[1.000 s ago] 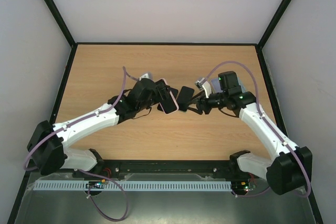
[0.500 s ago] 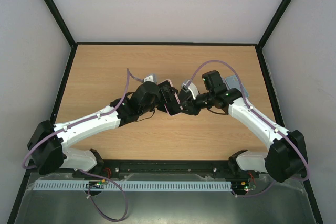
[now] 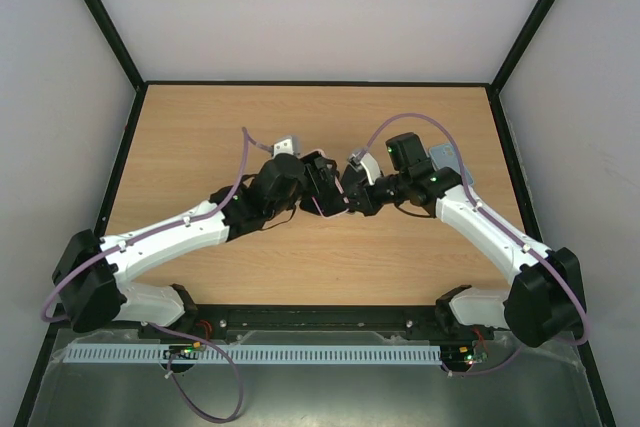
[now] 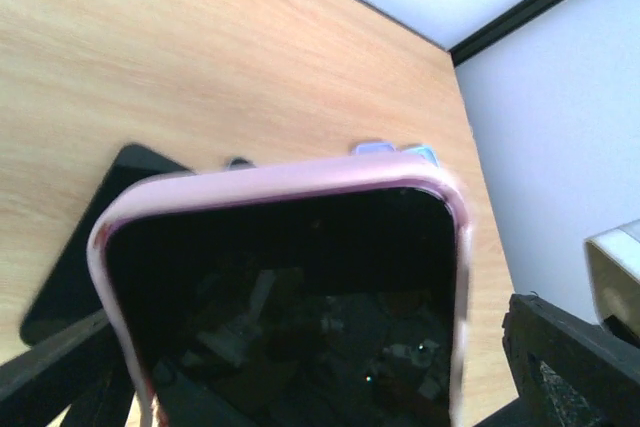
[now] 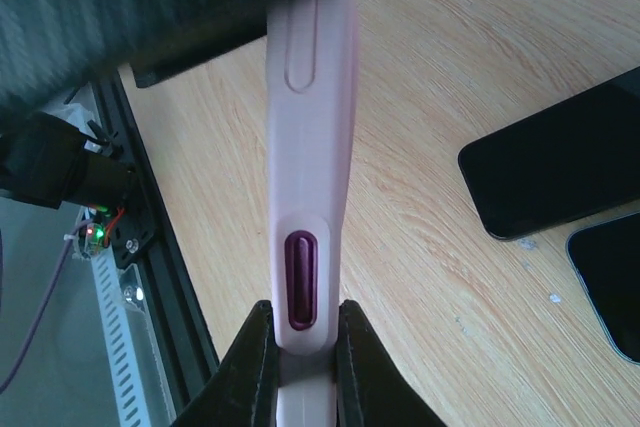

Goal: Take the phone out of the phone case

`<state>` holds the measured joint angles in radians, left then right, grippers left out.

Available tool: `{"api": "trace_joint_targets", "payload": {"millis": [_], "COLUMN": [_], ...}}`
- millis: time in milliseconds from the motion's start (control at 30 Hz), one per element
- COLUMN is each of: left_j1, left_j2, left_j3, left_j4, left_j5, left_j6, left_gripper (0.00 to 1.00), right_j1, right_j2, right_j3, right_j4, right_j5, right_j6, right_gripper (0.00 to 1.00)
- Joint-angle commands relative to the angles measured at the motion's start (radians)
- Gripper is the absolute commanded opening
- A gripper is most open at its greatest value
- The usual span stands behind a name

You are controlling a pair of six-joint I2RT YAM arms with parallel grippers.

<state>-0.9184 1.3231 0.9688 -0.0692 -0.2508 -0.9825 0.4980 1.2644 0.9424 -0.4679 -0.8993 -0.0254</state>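
The phone point(image 4: 290, 287), black screen up, sits in a pink case point(image 4: 280, 175) and is held above the wooden table at mid-centre in the top view point(image 3: 322, 195). My left gripper point(image 3: 312, 185) is open around the case; its dark fingers point(image 4: 60, 362) show at both lower corners of the left wrist view. My right gripper point(image 3: 350, 197) comes in from the right and is shut on the case's side edge point(image 5: 305, 147), with its fingertips point(image 5: 250, 367) just below a dark red side button point(image 5: 302, 280).
A bare black phone point(image 4: 70, 257) lies flat on the table under the held one. The right wrist view shows two black phones point(image 5: 560, 172) point(image 5: 612, 282) lying on the wood. The black rail point(image 5: 150, 247) runs along the table's near edge.
My right gripper moved left from beside the black phone on the table and closed on the pink case's edge. My left gripper shifted slightly right, opening wider around the cased phone.
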Motion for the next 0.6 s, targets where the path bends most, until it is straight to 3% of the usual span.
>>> {"api": "trace_joint_targets", "payload": {"millis": [0, 100, 167, 300, 400, 567], "left_j1": [-0.005, 0.006, 0.027, 0.050, 0.054, 0.091], "left_j2": [-0.060, -0.141, -0.210, -0.371, -0.500, -0.550], "left_j3": [0.064, 0.041, -0.008, -0.167, -0.278, -0.361], "left_j4": [0.016, -0.017, 0.016, 0.148, 0.252, 0.404], "left_j5": [-0.141, -0.290, -0.287, -0.159, -0.021, 0.265], "left_j6": [0.143, 0.178, 0.232, 0.319, 0.369, 0.354], "left_gripper": [0.99, 0.99, 0.99, 0.98, 0.92, 0.81], "right_j1": [0.003, -0.010, -0.021, -0.052, -0.059, -0.059], "right_j2": [-0.014, -0.036, -0.055, -0.100, -0.132, -0.186], "right_j3": [0.058, 0.091, 0.106, 0.091, 0.068, 0.036], "right_j4": [0.030, 0.018, 0.017, 0.056, 0.100, 0.190], "right_j5": [-0.030, -0.056, -0.081, -0.183, -0.300, -0.423], "right_j6": [0.037, 0.056, 0.078, 0.149, 0.203, 0.288], "right_gripper": [0.02, 0.02, 0.02, 0.02, 0.02, 0.02]}}
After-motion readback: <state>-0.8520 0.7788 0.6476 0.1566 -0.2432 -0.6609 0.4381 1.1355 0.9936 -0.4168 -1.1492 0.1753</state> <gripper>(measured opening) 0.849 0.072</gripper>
